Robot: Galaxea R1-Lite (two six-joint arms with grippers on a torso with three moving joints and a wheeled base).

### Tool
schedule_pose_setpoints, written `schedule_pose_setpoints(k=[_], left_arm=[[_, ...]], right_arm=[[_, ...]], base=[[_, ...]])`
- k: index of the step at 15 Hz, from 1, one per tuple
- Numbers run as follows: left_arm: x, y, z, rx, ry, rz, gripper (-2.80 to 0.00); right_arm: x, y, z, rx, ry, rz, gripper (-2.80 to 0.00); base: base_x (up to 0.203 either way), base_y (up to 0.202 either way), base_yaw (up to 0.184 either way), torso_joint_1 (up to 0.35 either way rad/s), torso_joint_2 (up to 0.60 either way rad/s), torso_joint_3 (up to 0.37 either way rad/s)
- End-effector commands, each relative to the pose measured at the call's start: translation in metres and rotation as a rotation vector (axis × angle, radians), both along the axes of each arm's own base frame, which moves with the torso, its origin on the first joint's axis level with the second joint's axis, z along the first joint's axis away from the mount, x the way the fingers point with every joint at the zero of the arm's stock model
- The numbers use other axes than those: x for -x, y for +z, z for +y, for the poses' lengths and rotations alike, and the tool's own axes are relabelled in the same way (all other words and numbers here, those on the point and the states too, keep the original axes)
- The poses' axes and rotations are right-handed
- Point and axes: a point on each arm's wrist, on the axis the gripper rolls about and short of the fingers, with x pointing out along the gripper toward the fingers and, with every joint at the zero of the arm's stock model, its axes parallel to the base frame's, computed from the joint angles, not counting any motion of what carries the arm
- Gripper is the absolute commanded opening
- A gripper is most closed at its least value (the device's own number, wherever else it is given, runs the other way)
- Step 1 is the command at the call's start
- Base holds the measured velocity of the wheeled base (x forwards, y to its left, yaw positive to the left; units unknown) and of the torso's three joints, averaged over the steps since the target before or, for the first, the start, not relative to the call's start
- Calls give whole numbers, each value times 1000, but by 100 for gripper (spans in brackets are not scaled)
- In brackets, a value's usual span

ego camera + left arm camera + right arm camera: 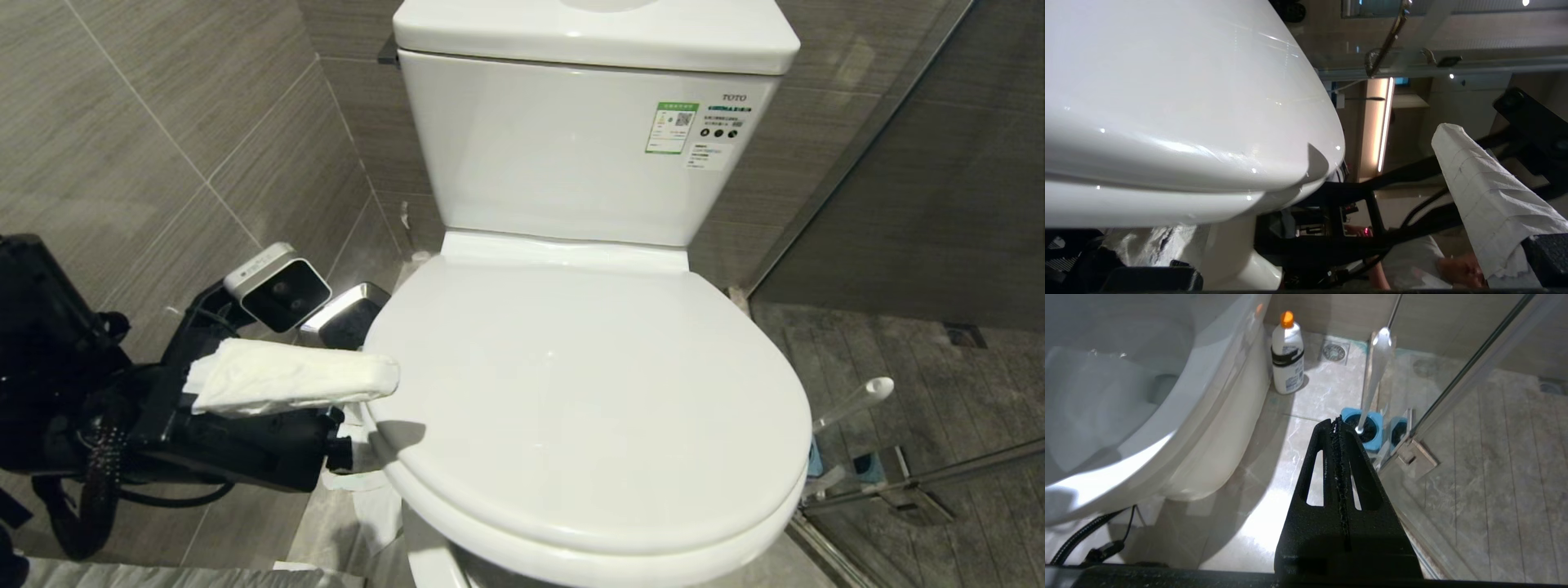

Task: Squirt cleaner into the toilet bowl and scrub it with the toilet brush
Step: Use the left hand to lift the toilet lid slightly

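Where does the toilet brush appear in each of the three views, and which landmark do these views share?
Head view: the toilet brush is at the right edge of the toilet, its white tip pointing up beside the partly raised lid.
Left wrist view: not in it.
Right wrist view: the toilet brush stands in its blue holder on the floor, above the shut right gripper.
Shared landmark: the white toilet bowl.

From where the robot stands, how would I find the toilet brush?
Start at the big white toilet bowl, lid partly raised. On the floor to its right, by the glass shower door, sits a square blue holder. The toilet brush stands in it: a slim pale handle with a rounded white tip, unlike the squat white bottle with an orange cap nearby.
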Motion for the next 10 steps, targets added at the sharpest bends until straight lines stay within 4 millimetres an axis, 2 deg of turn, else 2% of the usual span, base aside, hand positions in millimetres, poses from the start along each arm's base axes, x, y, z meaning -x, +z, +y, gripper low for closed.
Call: schedule_pose_setpoints(k=[1, 3, 10], left_arm=[[2, 8, -3, 13, -18, -27, 0], [-5, 4, -8, 8, -16, -18, 0], [-29, 23, -19, 46, 40, -77, 0]], right_arm=[[-1, -4, 0, 0, 1, 12, -280], [-1, -4, 0, 0, 1, 12, -280], [-1, -4, 0, 0, 1, 12, -280]], base=[[0, 0, 0, 0, 0, 0], [0, 0, 0, 0, 0, 0], [0, 0, 0, 0, 0, 0]])
